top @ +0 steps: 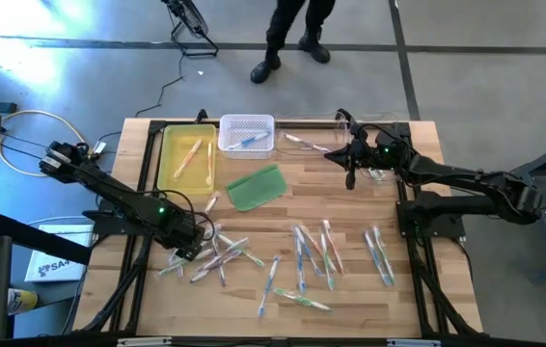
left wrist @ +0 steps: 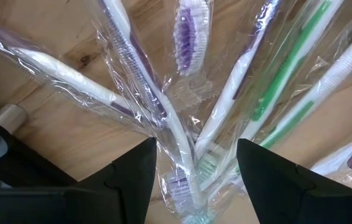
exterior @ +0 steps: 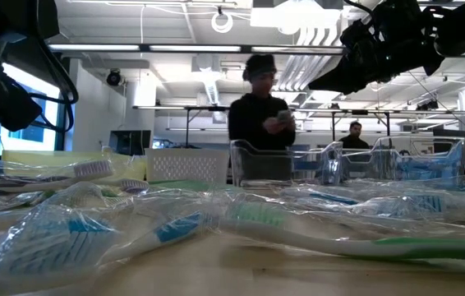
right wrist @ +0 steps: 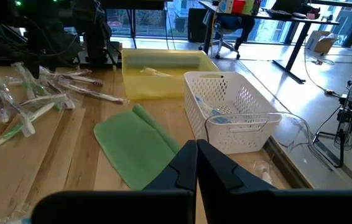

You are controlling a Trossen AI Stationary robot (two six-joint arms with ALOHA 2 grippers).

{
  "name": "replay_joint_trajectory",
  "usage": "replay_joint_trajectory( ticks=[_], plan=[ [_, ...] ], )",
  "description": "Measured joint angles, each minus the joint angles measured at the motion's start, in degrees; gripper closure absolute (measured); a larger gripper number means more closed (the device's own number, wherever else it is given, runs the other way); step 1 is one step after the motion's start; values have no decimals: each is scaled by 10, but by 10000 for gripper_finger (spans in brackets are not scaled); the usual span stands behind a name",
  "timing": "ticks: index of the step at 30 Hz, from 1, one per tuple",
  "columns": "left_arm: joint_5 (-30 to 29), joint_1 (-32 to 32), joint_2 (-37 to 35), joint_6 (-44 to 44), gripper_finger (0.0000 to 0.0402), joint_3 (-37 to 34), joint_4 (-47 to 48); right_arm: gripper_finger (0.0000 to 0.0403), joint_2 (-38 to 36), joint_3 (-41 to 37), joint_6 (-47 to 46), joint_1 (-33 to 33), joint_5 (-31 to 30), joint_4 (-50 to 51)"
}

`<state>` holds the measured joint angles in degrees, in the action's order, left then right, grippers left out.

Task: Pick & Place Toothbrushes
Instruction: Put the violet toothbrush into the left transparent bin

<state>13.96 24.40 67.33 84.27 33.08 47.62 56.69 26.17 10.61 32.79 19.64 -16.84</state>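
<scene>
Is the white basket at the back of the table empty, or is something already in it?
Not empty. The white basket holds at least one blue-handled toothbrush, seen from above.

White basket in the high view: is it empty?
No, the white basket holds a blue toothbrush lying inside it.

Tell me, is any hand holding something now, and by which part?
Nothing is held. The left hand is open over the wrapped toothbrushes; the right hand is shut and empty.

Open-plan office lab, you worked here.
You had a concrete floor (top: 485, 67), desks (right wrist: 269, 15) with office chairs (right wrist: 226, 28), ceiling strip lights (exterior: 175, 48), and a person (exterior: 261, 115) standing behind your wooden table (top: 350, 207).
</scene>
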Motion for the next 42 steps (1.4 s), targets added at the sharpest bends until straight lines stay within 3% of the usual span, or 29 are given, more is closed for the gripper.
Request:
replay_joint_trajectory(
  ticks=[7, 19, 34, 42],
  plan=[
    [0, 0, 0, 0, 194, 0, 1, 401, 0, 0, 0, 0, 0, 0],
    [-2, 0, 0, 0, 309, 0, 10, 401, 0, 0, 0, 0, 0, 0],
    [20, 0, 0, 15, 393, 1, 19, 401, 0, 0, 0, 0, 0, 3],
    [20, 0, -2, 14, 398, 14, 26, 401, 0, 0, 0, 0, 0, 11]
  ],
)
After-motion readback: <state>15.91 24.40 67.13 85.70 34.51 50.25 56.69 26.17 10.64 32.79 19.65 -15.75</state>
